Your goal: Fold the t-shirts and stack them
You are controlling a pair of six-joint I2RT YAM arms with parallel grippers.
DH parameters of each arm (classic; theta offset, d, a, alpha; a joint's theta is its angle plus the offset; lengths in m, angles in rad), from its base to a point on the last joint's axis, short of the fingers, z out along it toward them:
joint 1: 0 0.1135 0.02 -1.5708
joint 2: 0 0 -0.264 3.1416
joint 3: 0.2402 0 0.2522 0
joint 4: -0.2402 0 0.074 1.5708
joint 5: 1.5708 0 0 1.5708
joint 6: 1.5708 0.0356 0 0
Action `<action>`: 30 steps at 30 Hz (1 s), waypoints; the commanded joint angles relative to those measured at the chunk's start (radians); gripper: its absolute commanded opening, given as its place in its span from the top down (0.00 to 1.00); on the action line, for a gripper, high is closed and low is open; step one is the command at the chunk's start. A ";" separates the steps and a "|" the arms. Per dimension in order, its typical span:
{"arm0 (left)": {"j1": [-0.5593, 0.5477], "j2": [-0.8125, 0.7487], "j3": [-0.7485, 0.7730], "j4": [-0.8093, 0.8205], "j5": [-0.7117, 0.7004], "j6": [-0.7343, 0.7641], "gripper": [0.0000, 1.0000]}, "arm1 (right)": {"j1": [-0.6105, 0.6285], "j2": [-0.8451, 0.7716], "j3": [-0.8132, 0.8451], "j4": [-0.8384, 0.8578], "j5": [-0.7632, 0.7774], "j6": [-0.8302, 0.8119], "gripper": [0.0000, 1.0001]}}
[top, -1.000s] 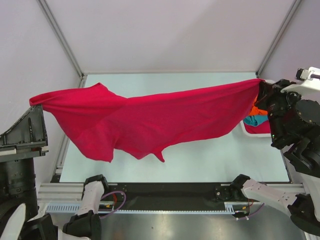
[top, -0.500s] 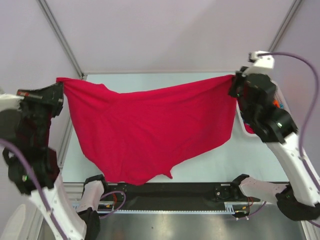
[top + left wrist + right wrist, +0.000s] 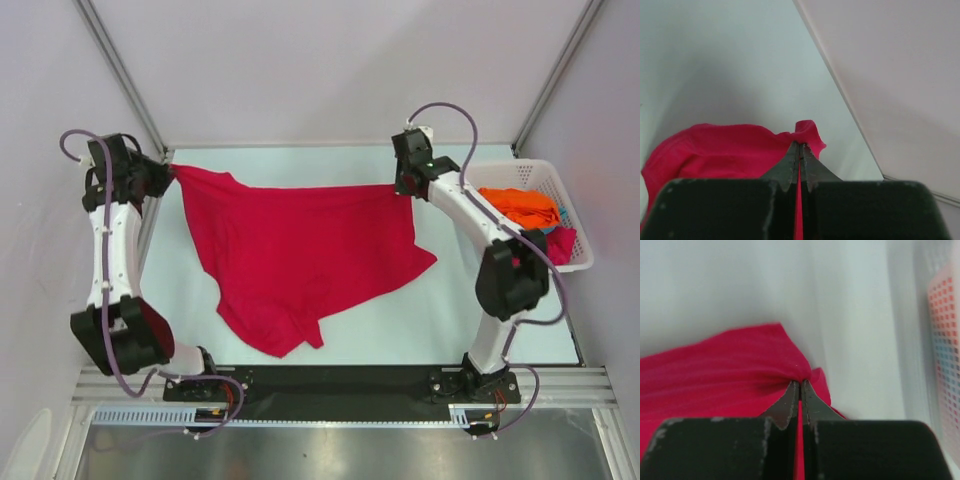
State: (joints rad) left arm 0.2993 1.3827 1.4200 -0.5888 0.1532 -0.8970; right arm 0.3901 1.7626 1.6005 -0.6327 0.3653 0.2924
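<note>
The crimson red soft cloth t-shirt (image 3: 300,260) hung stretched between the two hands, its top edge drawn nearly straight from one to the other. The body draped away from them toward the arm bases and ended in a rumpled, doubled-over lower edge nearer the left hand's side. The left hand (image 3: 163,180) was pinched tight on one upper corner, and in the wrist view a thin line of red ran between its closed fingertips (image 3: 790,161), with a small tuft poking out past them. The right hand (image 3: 405,182) was clamped just as narrowly on the opposite corner, the cloth gathered into pleats just beyond its tips. The step looked like spreading the shirt flat on the pale flat surface (image 3: 480,330) before any fold. To do it well, both hands would need to come down together and level, holding the tension between them so the top edge did not sag. A slight pull away from the bunched lower edge would let that part unroll. Neither hand should let go until the cloth beneath it lay flat. Both arms were reached far out from their bases. The left ran up the side with its hand turned inward toward the shirt, and the right was bent at the elbow with its hand also facing inward. Well off to the outer side of the right hand stood the white slatted plastic basket (image 3: 583,262), with an orange t-shirt (image 3: 520,205) in it.
</note>
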 commanded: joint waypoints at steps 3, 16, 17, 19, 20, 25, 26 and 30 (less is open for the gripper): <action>-0.018 0.180 0.196 0.106 0.066 0.038 1.00 | -0.005 0.187 0.160 0.076 0.110 0.024 1.00; -0.146 0.559 0.531 0.000 0.129 0.151 1.00 | -0.082 0.347 0.360 0.064 0.270 0.010 1.00; -0.149 0.565 0.534 0.000 0.131 0.152 1.00 | -0.089 0.345 0.357 0.067 0.274 0.014 1.00; -0.157 0.587 0.537 -0.002 0.126 0.155 1.00 | -0.111 0.353 0.355 0.076 0.287 0.016 1.00; -0.158 0.593 0.540 -0.002 0.125 0.156 1.00 | -0.117 0.354 0.355 0.074 0.288 0.019 1.00; -0.163 0.628 0.554 -0.003 0.140 0.162 1.00 | -0.148 0.409 0.397 0.062 0.262 0.022 1.00; -0.163 0.633 0.559 -0.005 0.147 0.168 1.00 | -0.149 0.423 0.409 0.054 0.245 0.024 1.00; -0.166 0.639 0.565 0.000 0.192 0.193 0.51 | -0.145 0.485 0.492 -0.024 0.167 0.024 0.82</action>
State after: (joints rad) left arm 0.1341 2.0277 1.9259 -0.6113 0.2974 -0.7483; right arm 0.2386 2.2051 1.9987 -0.6125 0.5777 0.3050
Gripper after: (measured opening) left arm 0.139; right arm 0.093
